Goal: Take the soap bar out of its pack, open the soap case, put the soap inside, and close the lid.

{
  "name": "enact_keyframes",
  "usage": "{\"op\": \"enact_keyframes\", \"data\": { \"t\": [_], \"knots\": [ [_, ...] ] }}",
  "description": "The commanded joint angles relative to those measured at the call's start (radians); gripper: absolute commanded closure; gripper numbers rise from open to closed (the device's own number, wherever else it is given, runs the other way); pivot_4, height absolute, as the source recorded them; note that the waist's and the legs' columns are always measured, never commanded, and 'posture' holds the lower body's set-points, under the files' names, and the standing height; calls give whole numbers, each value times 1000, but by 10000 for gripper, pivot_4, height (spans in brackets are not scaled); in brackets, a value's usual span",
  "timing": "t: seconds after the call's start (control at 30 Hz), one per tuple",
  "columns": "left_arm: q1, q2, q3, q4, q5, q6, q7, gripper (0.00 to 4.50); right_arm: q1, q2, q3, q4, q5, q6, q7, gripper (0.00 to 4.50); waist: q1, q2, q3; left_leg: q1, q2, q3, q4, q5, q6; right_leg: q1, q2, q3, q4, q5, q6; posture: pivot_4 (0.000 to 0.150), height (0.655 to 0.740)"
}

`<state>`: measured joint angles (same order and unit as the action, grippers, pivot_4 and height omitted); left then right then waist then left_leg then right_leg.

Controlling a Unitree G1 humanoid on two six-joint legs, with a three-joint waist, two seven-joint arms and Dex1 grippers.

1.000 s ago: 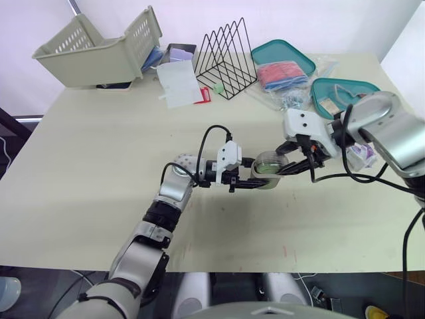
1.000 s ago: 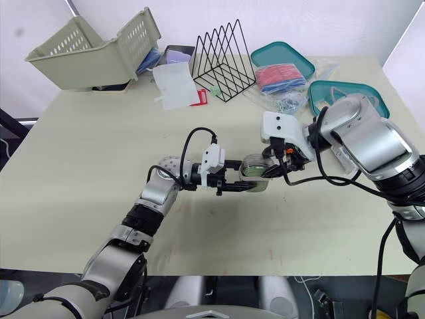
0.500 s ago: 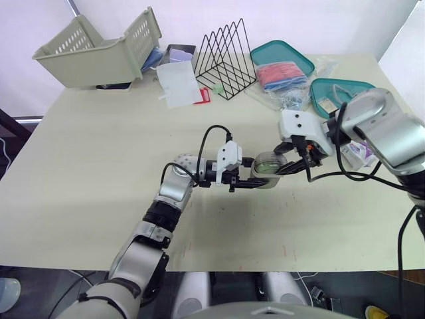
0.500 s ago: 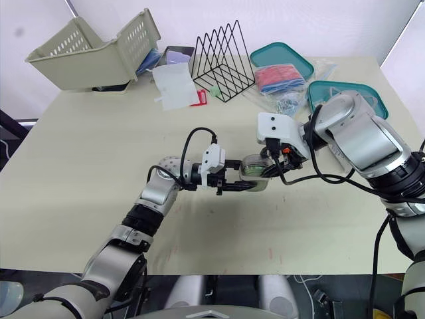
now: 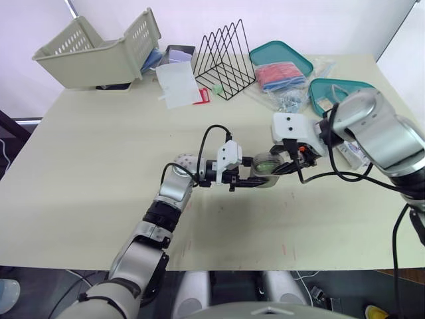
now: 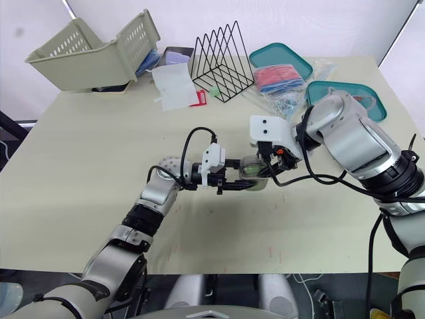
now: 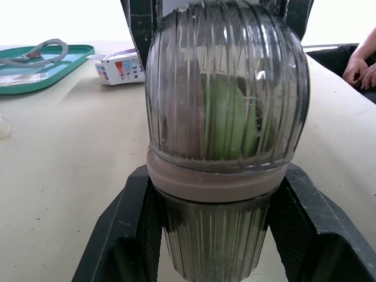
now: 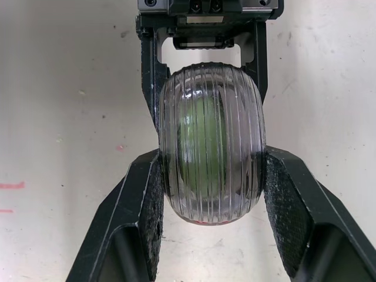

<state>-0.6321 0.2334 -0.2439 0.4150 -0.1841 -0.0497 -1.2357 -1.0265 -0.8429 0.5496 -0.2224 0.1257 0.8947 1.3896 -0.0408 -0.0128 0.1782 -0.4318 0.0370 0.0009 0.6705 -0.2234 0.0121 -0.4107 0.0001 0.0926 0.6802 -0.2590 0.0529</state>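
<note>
The soap case [image 5: 265,163] has a clear ribbed dome lid [image 7: 226,88] and a darker ribbed base with a beige rim [image 7: 217,179]. It stands at the middle of the table, and the green soap [image 8: 202,138] shows through the lid, which sits down on the rim. My left gripper [image 7: 217,235] is shut on the base, one finger on each side. My right gripper [image 8: 211,200] comes from the right and is shut on the lid, its fingers [image 8: 141,202] pressed to the lid's sides. The white soap pack [image 7: 120,66] lies on the table to the right of the case.
A beige basket [image 5: 99,50], loose papers [image 5: 178,83] and a black wire rack [image 5: 226,56] stand along the far edge. Two teal trays [image 5: 282,53] [image 5: 339,90] with bagged items lie at the far right. A person's hand [image 7: 358,67] rests at the table's edge.
My right wrist has shifted a little to the left, closer over the case. The case and my left gripper have stayed in place.
</note>
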Motion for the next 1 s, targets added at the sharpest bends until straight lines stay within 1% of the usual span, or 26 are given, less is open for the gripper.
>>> {"op": "enact_keyframes", "data": {
  "t": [0.03, 0.4, 0.73, 1.0],
  "knots": [
    [-17, -13, 9, -31, -18, -36, 4, 25452, 6, 3, 27, 12, -20, 16, -9, 26616, 0, 0, 0, 0, 0, 0, 0, 0, 0, 0, 0, 0, 0, 0, 0, 1500, 7400],
    [-21, -15, 11, -32, -21, -37, 1, 25452, 30, 16, 62, 56, -48, 21, -26, 26616, -1, 0, 0, 0, 0, 0, 0, 0, 0, 0, 0, 0, 0, 0, 0, 1500, 7400],
    [-20, -20, 14, -35, -23, -38, 4, 25452, 9, 24, 133, 98, -92, 5, 20, 26616, -1, -1, -1, 1, 0, 0, 0, 0, 0, 1, 0, 0, 0, 0, 0, 1500, 7400],
    [-13, -13, 13, -35, -19, -40, 9, 25452, 20, 46, 55, 74, -65, -28, 16, 26616, -2, -3, -3, 1, 0, 0, 0, 0, 0, 1, 1, 0, 0, 0, 0, 1500, 7400]
  ]
}}
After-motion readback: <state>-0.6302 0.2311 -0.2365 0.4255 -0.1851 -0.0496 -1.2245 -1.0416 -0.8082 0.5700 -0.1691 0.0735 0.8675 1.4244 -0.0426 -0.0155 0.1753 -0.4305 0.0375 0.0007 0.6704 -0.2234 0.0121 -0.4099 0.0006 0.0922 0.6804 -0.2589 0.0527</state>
